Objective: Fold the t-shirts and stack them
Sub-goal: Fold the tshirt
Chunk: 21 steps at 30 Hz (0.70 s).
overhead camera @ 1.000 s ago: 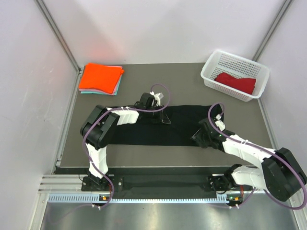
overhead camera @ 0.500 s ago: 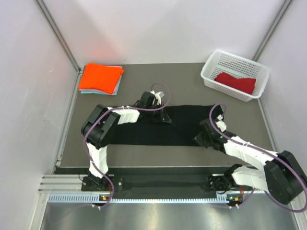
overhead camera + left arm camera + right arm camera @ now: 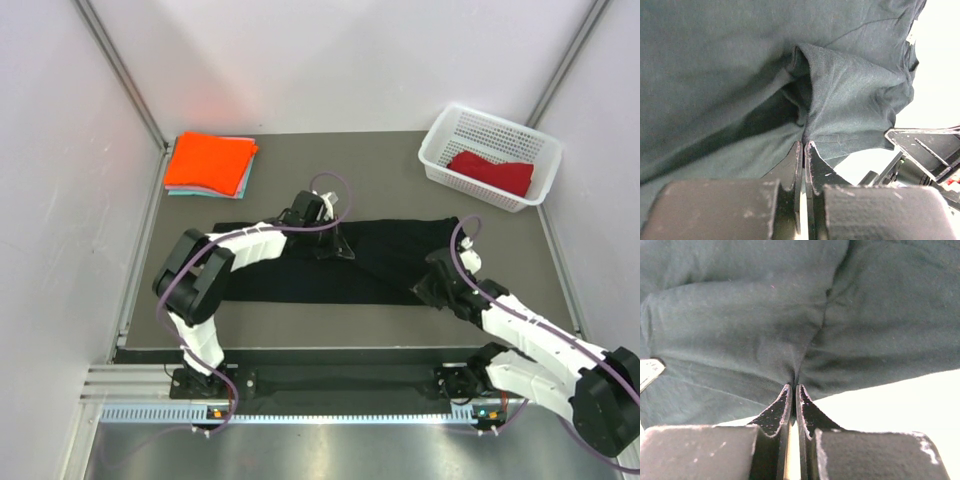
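While both the left gripper [image 3: 335, 243] and the right gripper [image 3: 431, 284] clamp folds of the black shirt [image 3: 300, 280] — a long band across the middle of the table [image 3: 380, 180] — they should lift evenly together so it doubles over flat.

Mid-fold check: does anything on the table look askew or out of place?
Nothing serious. The left gripper and right gripper are both shut on the black t-shirt, which is bunched near its right end. In the back-left stack, the orange t-shirt sits slightly off the teal t-shirt beneath.
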### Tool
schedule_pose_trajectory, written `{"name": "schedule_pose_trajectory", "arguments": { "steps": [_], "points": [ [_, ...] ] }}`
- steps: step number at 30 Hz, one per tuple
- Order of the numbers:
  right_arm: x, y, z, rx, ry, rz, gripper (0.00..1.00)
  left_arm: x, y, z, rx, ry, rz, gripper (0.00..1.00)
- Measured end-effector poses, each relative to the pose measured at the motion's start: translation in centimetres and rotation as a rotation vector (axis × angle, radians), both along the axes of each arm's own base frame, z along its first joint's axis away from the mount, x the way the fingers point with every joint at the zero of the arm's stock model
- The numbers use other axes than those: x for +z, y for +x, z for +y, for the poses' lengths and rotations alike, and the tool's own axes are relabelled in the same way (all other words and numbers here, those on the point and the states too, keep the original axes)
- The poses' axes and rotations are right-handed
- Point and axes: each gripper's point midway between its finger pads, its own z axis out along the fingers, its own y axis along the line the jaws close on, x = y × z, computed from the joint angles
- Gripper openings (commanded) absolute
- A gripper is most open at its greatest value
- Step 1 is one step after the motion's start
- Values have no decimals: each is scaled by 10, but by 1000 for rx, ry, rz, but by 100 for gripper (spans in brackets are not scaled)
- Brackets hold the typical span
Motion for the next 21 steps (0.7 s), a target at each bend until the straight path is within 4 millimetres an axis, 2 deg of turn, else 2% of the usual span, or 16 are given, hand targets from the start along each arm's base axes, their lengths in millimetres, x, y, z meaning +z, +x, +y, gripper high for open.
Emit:
{"name": "schedule_pose_trajectory", "arguments": {
  "steps": [4,14,18,21],
  "points": [
    [-4,-6,-1,14,8,3,0,1,-10,2,6,19,25,0],
    [-1,-18,-3,52,8,3,0,-26,-38,10,11,87,114,0],
    [0,-23,-4,68,14,-2,0,-28,-45,7,7,89,130,0],
    [-8,-31,-7,79,5,23,0,-30,-50,5,5,95,136,0]
  ]
}}
